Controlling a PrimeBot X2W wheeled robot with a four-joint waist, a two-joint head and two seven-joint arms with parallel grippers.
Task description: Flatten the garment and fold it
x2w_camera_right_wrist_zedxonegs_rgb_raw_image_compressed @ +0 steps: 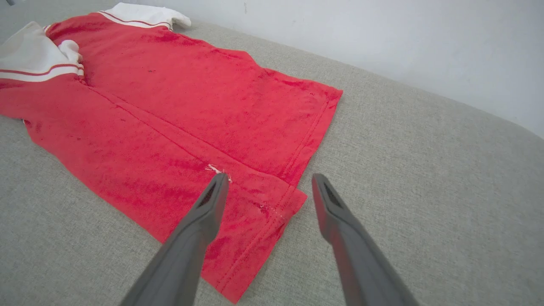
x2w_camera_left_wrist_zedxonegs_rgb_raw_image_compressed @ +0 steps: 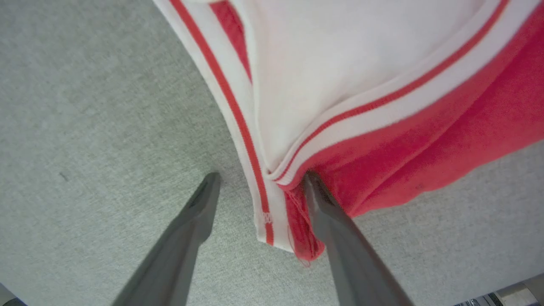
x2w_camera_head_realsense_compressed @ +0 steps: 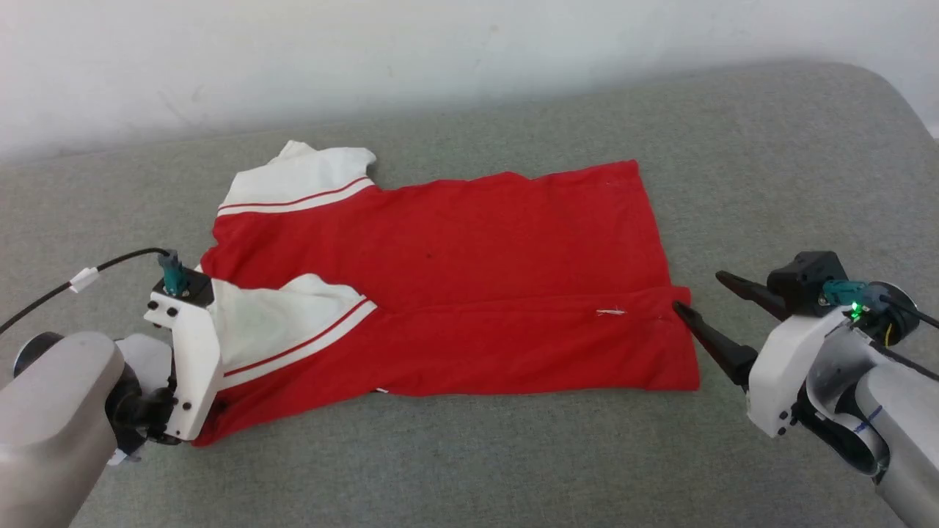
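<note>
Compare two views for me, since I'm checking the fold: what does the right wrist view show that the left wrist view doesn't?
Right wrist view: the hem, a white thread and the wall, beyond the open right tool. Left wrist view: the open left tool straddling a striped sleeve corner, close up. Shared: the red shirt on the grey cushion.

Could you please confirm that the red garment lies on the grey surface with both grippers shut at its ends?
Not quite: both grippers are open, not shut. The left wrist view shows the left gripper spread at the sleeve end of the garment; the right wrist view shows the right gripper spread at its hem. The rest holds.
</note>
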